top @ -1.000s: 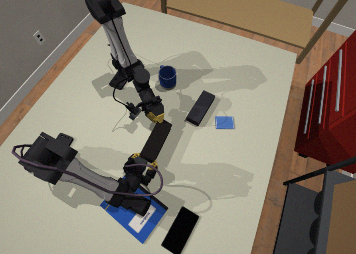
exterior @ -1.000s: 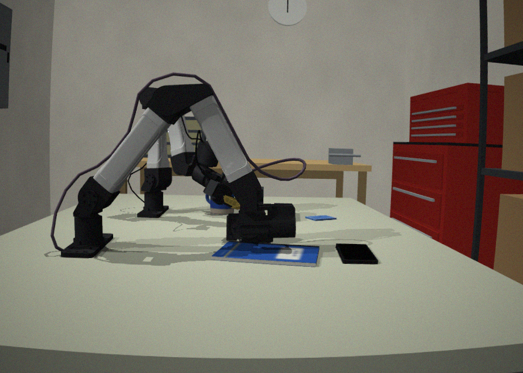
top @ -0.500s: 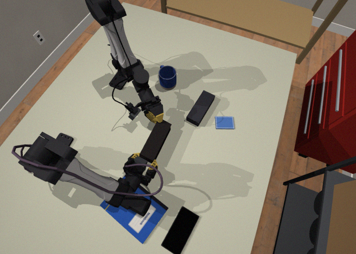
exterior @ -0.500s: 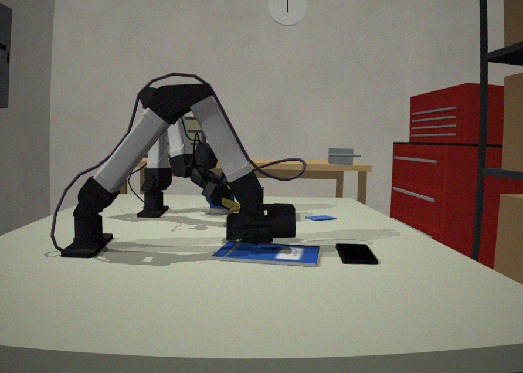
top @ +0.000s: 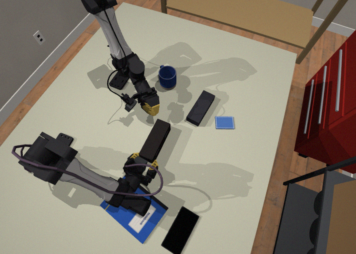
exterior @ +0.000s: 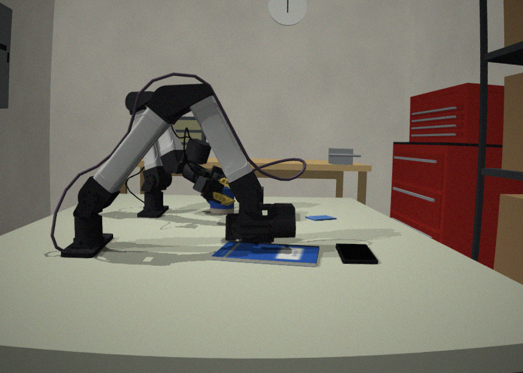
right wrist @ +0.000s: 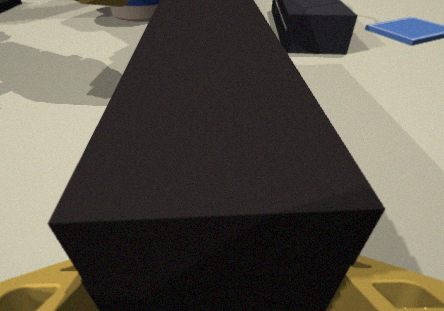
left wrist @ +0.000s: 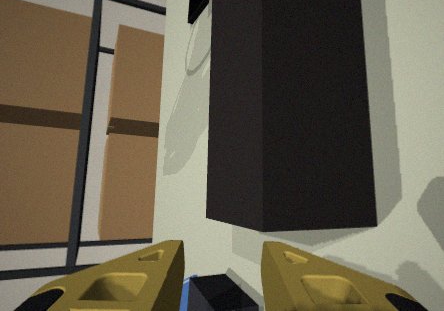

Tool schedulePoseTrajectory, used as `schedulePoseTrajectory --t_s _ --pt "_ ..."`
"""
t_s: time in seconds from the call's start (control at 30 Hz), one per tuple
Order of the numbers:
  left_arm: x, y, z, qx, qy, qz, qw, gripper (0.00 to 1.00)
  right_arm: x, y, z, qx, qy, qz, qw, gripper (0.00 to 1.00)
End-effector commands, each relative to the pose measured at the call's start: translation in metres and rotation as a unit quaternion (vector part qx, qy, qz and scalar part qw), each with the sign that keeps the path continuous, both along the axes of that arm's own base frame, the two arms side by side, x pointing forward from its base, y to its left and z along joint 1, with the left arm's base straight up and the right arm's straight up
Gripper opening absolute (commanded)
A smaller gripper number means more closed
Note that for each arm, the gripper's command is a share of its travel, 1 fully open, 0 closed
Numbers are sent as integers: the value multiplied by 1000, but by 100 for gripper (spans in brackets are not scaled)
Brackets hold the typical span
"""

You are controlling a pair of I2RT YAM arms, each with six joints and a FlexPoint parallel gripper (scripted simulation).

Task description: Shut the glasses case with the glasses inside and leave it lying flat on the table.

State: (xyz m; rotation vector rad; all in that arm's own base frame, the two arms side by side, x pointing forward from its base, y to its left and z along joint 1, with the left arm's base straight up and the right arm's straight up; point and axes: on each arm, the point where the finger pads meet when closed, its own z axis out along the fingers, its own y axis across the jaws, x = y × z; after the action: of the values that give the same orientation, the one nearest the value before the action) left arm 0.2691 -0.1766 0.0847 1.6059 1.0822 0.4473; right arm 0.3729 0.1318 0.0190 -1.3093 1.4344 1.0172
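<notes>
The glasses case (top: pixel 155 139) (left wrist: pixel 315 102) (right wrist: pixel 215 102) is a long dark box on the table with its lid down; no red lining shows. The glasses are hidden from view. My left gripper (top: pixel 153 113) (exterior: pixel 230 191) (left wrist: pixel 223 254) is partly open and empty, above the table just off the case's far end. My right gripper (top: pixel 145 159) is open, with one finger on each side of the case's near end; in the right wrist view the end covers its fingertips.
A blue mug (top: pixel 167 78) (exterior: pixel 221 208) stands by the left arm. A second dark box (top: pixel 201 107) (right wrist: pixel 322 4) and a blue square (top: pixel 224 122) (exterior: pixel 320 217) (right wrist: pixel 412 29) lie beyond the case. A blue notebook (top: pixel 123 218) (exterior: pixel 253 253) lies under the right arm, beside a black phone-like slab (top: pixel 180 231) (exterior: pixel 356 253).
</notes>
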Motion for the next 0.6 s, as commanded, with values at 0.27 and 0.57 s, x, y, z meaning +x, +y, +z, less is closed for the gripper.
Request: schedulePoseTrajectory --t_s 0.27,0.57 --pt "-6 4 8 1 4 -1 1000 29 2 -22 -3 -12 8 -6 1000 92" --pt "-7 5 6 2 5 -1 1000 29 6 -39 48 -16 -48 -21 998 92"
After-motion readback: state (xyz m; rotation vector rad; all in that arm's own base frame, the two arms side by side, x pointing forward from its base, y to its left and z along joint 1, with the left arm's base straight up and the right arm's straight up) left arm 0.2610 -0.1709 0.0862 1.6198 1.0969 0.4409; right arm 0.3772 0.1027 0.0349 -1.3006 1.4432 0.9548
